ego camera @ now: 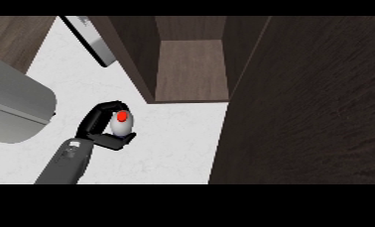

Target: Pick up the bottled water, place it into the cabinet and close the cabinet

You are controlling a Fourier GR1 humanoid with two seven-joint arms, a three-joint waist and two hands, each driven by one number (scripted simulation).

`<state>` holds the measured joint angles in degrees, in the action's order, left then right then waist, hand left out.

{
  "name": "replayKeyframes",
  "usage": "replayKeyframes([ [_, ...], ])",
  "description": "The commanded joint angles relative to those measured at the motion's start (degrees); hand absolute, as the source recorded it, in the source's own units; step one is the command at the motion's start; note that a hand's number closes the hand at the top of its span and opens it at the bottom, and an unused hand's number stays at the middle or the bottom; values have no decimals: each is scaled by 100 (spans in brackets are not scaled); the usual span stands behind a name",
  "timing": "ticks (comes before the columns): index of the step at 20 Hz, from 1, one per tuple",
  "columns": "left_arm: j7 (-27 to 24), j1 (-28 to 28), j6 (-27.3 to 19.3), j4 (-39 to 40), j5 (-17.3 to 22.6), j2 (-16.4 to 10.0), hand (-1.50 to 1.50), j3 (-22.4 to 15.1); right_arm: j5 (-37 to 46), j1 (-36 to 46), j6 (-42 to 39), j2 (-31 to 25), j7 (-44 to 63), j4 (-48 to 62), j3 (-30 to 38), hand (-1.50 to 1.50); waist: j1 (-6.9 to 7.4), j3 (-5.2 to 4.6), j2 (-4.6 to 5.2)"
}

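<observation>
White counter (183,137) before your open wooden cabinet (190,67); your left hand (99,122) curls around the red-capped water bottle (122,124), outside it.

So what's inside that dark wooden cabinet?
Only a bare brown shelf shows in the cabinet; walls hide its sides. The red-capped white bottle is outside, in the left hand.

At lower left, the left hand (97,118) curls round the bottle (124,127), whose red cap faces up, above the white counter (179,144). The cabinet (190,67) stands open at upper centre, and its dark door (300,107) fills the right side.
</observation>
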<state>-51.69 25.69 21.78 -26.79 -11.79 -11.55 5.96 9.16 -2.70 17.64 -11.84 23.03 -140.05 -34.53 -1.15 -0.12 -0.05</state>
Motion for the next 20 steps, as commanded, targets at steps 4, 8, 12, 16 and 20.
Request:
replayKeyframes([
  [4,-309,-220,-1479,-321,253,733,150,366,301,-111,57,-200,424,-678,31,-150,71,8,-19],
  [8,-522,-114,-1982,-419,411,973,150,569,-134,-202,-37,-261,-38,-370,301,-150,68,13,6],
  [12,73,-240,-1833,-998,1114,1142,150,-55,460,-334,214,-151,101,-548,-338,-150,60,12,-26],
  [16,372,-102,-2218,-1259,2138,1150,150,-891,444,-269,255,-131,232,-434,-314,-150,19,8,-19],
  [20,1252,-225,-2306,-2248,2756,1152,150,-1464,321,-36,284,-61,-35,-108,-118,-150,63,11,-23],
])
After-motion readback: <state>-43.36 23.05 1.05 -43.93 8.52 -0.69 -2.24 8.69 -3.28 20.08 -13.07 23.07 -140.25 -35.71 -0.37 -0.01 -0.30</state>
